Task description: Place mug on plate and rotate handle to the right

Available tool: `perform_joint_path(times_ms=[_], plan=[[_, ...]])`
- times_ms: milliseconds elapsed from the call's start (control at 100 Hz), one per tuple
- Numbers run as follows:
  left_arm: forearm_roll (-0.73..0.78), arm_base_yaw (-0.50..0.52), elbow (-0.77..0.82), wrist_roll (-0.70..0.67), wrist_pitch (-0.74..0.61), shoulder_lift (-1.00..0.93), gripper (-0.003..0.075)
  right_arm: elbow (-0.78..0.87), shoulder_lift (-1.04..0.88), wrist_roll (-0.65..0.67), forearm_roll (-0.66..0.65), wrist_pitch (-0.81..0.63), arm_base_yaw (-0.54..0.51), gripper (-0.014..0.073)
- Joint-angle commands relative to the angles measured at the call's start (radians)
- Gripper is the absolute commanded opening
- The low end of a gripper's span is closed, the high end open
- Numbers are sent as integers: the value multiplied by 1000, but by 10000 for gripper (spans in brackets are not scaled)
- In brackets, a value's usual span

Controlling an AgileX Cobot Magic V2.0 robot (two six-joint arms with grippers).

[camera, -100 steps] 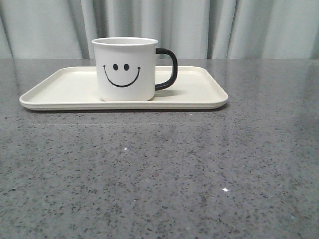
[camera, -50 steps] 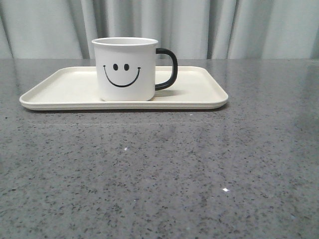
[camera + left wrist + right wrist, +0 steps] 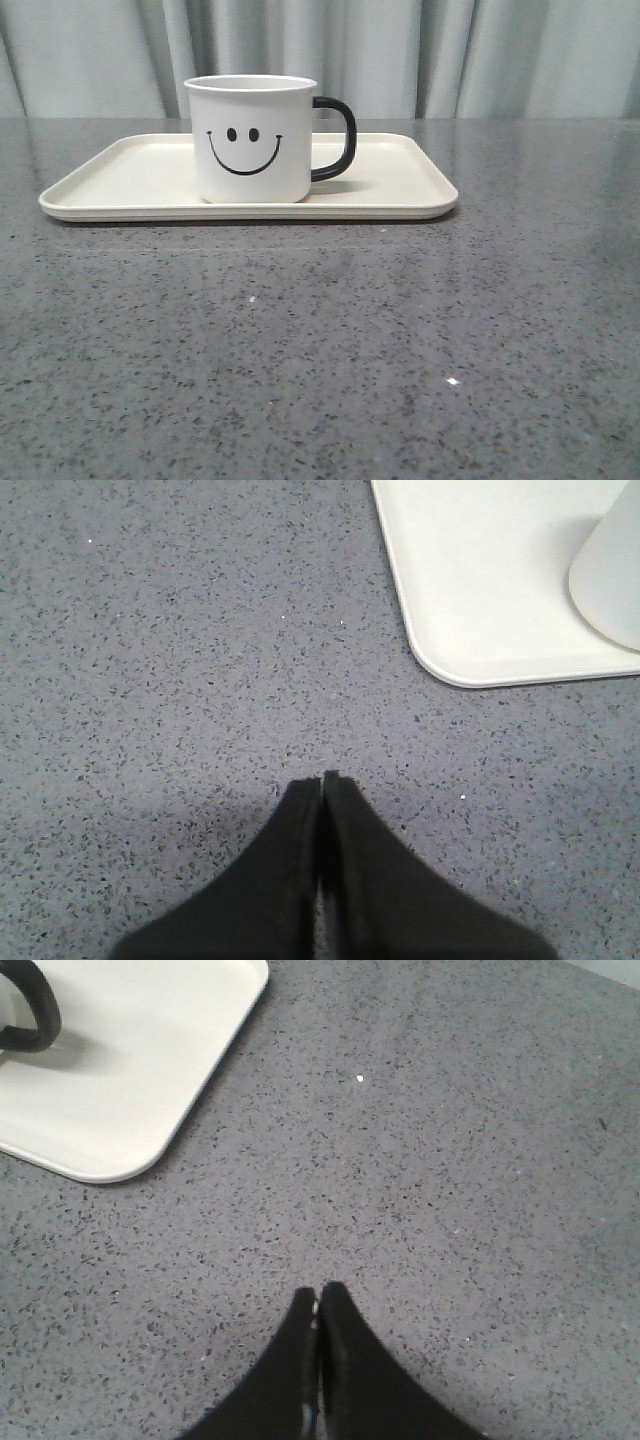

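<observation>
White cylindrical mug (image 3: 251, 138) with a black smiley face on its side, standing upright on the large flat cream-coloured rectangular plate (image 3: 120, 170) with rounded corners and a low raised rim. Placed around the middle of the plate from left to right, close to the near rim. Glossy black C-shaped loop handle (image 3: 338, 138) pointing to the right in the front view, smiley face turned toward the camera. Plate lying flat on the speckled dark grey stone bench (image 3: 320, 340), toward the far side of it, with pale pleated curtains (image 3: 400, 50) behind.

Left black tool (image 3: 322, 780) closed, its two fingertips pressed together, holding nothing, hovering over bare bench near one rounded corner of the plate (image 3: 470, 600); a slice of the mug's white wall (image 3: 610, 570) visible at the edge of the left wrist view. Right black tool (image 3: 318, 1292) likewise closed and holding nothing, over bare bench near another rounded corner of the plate (image 3: 140, 1070); part of the black handle (image 3: 30, 1015) and its shadow showing on the plate in the right wrist view. Neither tool touching plate or mug, and neither seen in the front view.
</observation>
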Motion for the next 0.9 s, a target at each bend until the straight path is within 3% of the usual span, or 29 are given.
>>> perform_joint_path(times_ms=[0,890], plan=[[0,1,-25,-5,-69,-4,-20,-26,-13,-2,-21,-61,-7,-67],[5,1,-9,-5,-95,-14,-20,-26,-13,-2,-21,-60,-7,-67]])
